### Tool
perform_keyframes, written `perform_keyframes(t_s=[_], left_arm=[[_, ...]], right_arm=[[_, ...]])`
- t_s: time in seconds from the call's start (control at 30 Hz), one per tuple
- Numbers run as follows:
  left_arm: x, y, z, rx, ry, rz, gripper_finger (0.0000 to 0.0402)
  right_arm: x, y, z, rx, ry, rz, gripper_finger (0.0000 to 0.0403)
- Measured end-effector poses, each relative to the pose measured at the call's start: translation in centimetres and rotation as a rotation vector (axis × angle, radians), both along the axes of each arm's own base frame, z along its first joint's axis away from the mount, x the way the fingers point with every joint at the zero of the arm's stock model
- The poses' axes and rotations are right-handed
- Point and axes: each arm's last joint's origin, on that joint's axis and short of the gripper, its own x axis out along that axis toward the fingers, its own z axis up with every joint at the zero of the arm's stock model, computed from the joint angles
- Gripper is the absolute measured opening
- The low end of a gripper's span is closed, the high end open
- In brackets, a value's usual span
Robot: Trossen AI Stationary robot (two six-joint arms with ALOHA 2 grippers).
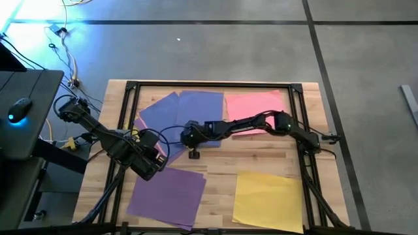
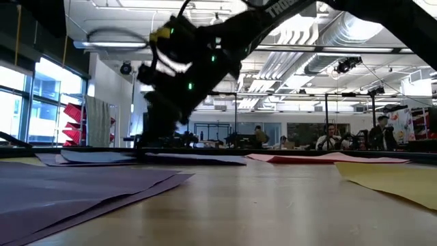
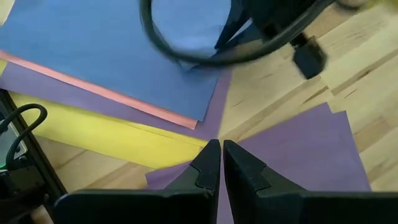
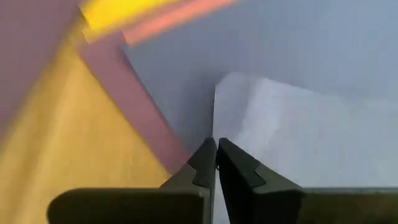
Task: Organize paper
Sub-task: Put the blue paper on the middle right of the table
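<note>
Coloured paper sheets lie flat on the wooden table. A fanned stack of blue sheets (image 1: 196, 108) with pink, purple and yellow edges under it sits at the far left. A pink sheet (image 1: 255, 108) lies far right, a purple sheet (image 1: 166, 192) near left and a yellow sheet (image 1: 268, 199) near right. My right gripper (image 1: 188, 137) reaches across to the stack's near edge and is shut on blue paper (image 4: 280, 124). My left gripper (image 3: 221, 148) is shut and sits over the far corner of the purple sheet (image 3: 298, 149), beside the stack's yellow edge (image 3: 93, 134). My right gripper pinches the blue top sheet at an edge (image 4: 215, 118) that runs straight in between the two fingers. The fingers come slanting down from the table's right. Beside them the sheet looks paler and slightly raised; the rest lies on the stack.
A black metal frame (image 1: 130, 88) borders the table's far, left and right sides. The right arm (image 1: 261, 123) spans the table's middle above the pink sheet. A cable (image 3: 186, 53) hangs in front of my left gripper. Bare wood (image 1: 261, 153) shows between the sheets.
</note>
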Motion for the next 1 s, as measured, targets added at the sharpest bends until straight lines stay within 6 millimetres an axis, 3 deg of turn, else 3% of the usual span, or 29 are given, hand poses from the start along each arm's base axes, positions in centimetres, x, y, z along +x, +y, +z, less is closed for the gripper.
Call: perform_keyframes(t_s=[0.2,0.3,0.47,0.67,0.83,0.93,1.0], left_arm=[[0.0,0.0,0.0,0.003,-0.004,0.006,0.0000],[0.0,0.0,0.0,0.006,-0.006,0.007,0.0000],[0.0,0.1,0.0,0.022,-0.021,0.010,0.0000],[0.1,0.0,0.0,0.024,-0.029,0.011,0.0000],[0.2,-0.1,0.0,0.011,-0.041,0.011,0.0000],[0.3,-0.1,0.1,0.003,-0.048,0.010,0.0000],[0.3,-0.1,0.1,0.001,-0.049,0.010,0.0000]], right_arm=[[-0.6,-1.4,3.9,0.062,-0.082,-0.032,0.0000],[-1.1,-2.4,4.6,0.098,-0.052,-0.036,0.0002],[-1.9,-3.2,2.3,0.071,0.104,0.056,0.0048],[-0.8,-1.6,-0.9,-0.007,0.090,0.216,0.0171],[0.1,-1.4,-3.3,-0.056,0.074,0.115,0.0264],[0.1,-2.0,-4.3,0.001,0.097,0.043,0.0274],[0.0,-2.4,-4.8,0.036,0.118,0.014,0.0254]])
